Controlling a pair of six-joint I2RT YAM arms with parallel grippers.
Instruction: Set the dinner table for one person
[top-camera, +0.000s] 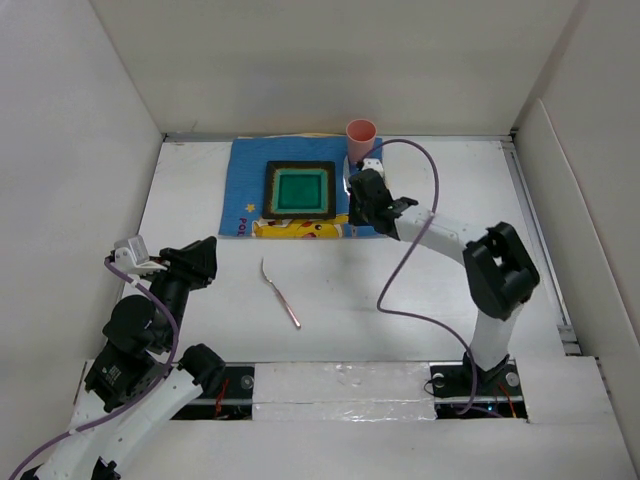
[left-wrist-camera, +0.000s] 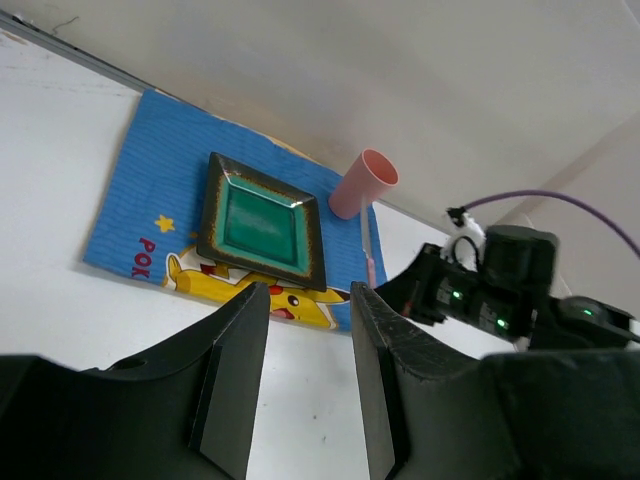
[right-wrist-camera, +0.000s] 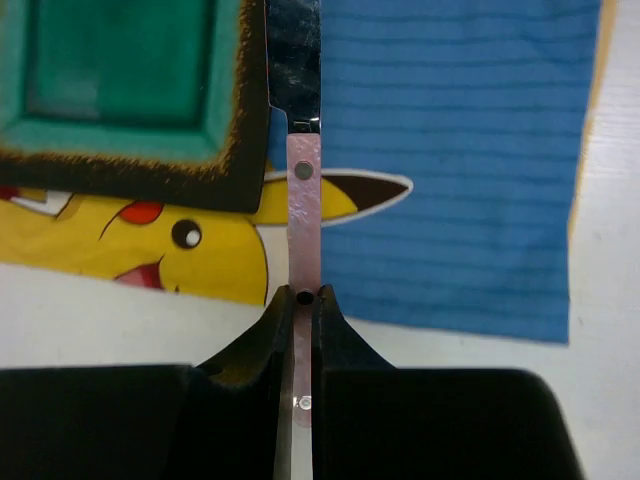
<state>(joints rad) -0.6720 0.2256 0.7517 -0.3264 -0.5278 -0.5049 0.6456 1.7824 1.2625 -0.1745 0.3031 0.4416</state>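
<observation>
On the white dinner table lies a blue cartoon placemat bearing a square green plate. A pink cup stands at the mat's far right corner. My right gripper is shut on the pink handle of a knife. Its steel blade runs along the plate's right edge over the placemat. A pink-handled utensil lies on the table's middle. My left gripper stands open and holds nothing, high at the left, facing the plate and cup.
White walls close in the table at the back and both sides. The right arm reaches across the right half, and its purple cable loops down over the table. The left arm's body fills the near left corner.
</observation>
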